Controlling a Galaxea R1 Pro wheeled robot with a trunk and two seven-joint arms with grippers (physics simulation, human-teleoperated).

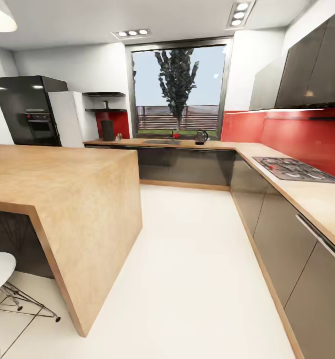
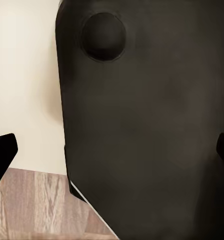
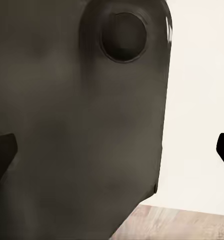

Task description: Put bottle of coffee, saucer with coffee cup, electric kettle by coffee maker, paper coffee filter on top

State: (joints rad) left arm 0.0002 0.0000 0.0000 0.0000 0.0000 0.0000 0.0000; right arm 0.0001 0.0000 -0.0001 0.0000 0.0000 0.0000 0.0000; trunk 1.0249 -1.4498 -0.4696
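While the robot's on its way, the kettle (image 1: 201, 137) sits at the counter's (image 1: 247, 149) far edge: stiff, probably light, grab the handle. Both grippers' fingers sit apart, empty.

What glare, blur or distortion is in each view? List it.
Head view: wide-angle stretch bends the island counter; ceiling spotlights glare; the far kettle is soft. Both wrist views: a dark robot panel looms blurred.
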